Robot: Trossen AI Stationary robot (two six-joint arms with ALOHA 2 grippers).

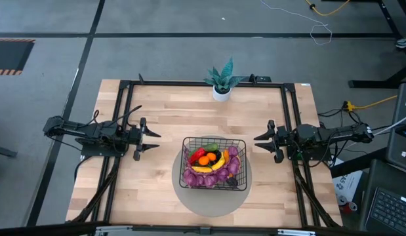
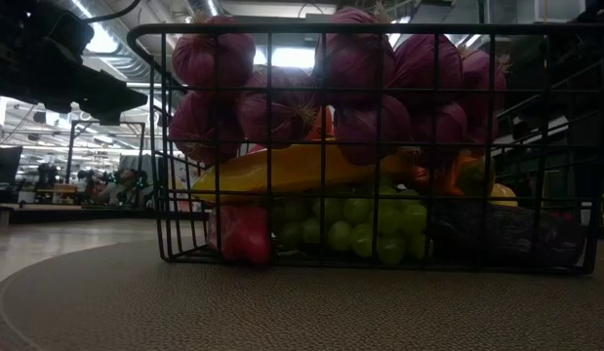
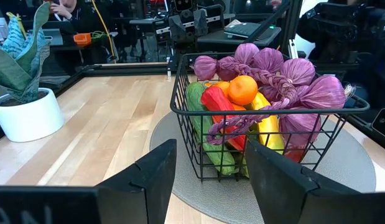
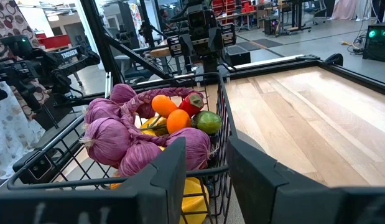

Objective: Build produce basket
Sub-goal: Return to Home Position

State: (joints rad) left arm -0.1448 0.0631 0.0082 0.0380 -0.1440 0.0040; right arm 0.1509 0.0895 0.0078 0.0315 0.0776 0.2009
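Note:
The black wire basket (image 1: pixel 214 163) stands on a round grey disc (image 1: pixel 189 196) at the table's near middle. It holds produce: a yellow banana (image 1: pixel 220 162), an orange (image 1: pixel 206 158), a red pepper (image 1: pixel 197 155), a cucumber (image 3: pixel 204 134), green grapes (image 2: pixel 365 224) and a long purple lumpy string (image 3: pixel 285 81) draped over its right and near sides. My left gripper (image 1: pixel 153 141) is open and empty, left of the basket. My right gripper (image 1: pixel 258 144) is open and empty, right of the basket.
A green potted plant in a white pot (image 1: pixel 222 81) stands at the table's far edge, middle. Black frame rails (image 1: pixel 124 118) run along the table's left, right and far sides. Bare wood lies between each gripper and the basket.

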